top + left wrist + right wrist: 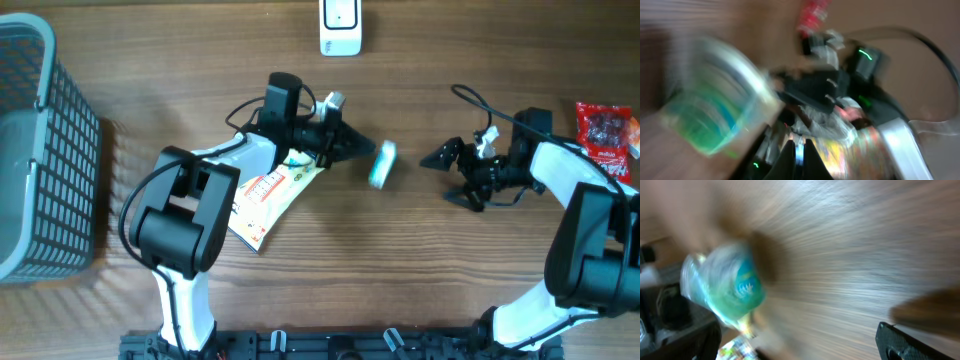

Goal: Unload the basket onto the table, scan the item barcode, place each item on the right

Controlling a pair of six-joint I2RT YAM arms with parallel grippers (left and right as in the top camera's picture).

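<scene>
Blurred green item (383,165), left pincer (366,150) together beside it, right pincer (438,178) apart, grey basket (75,150)

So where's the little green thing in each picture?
Overhead: the green item is near the middle of the picture, blurred.
Left wrist: the green item fills the lower left, very blurred.
Right wrist: the green item is at the left, about halfway down, blurred.
Shared landmark: the wooden table shows around it in all three.
</scene>
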